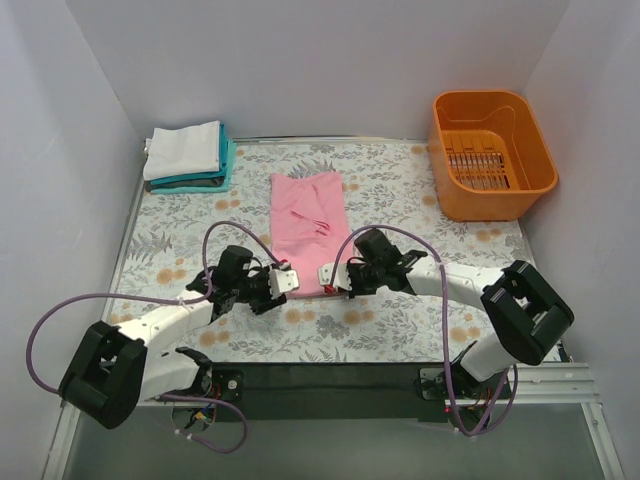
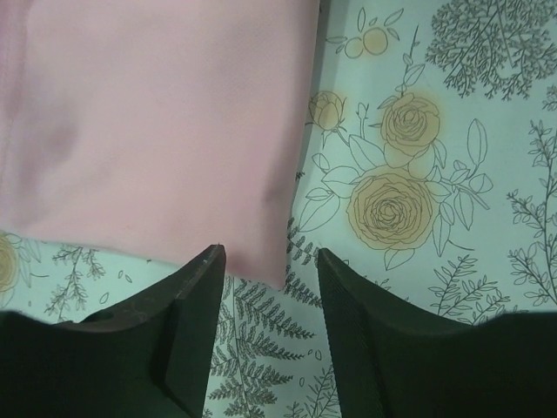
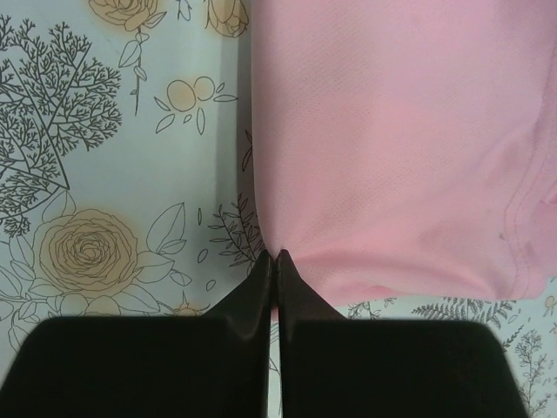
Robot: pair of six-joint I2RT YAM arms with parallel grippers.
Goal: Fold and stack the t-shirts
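Note:
The pink t-shirt (image 1: 308, 215) lies flat as a long narrow strip in the middle of the flowered table cover. My left gripper (image 1: 285, 281) is at its near left corner. Seen from the left wrist, that gripper (image 2: 268, 261) is open, and the pink t-shirt (image 2: 157, 131) has its corner just between the fingertips. My right gripper (image 1: 331, 274) is at the near right corner. In the right wrist view it (image 3: 277, 257) is shut on the edge of the pink t-shirt (image 3: 392, 131). A white folded t-shirt (image 1: 183, 150) rests on a teal one (image 1: 200, 183) at the back left.
An orange plastic basket (image 1: 490, 205) stands at the back right. White walls close in the table on three sides. Purple cables loop from both arms over the near part of the cover.

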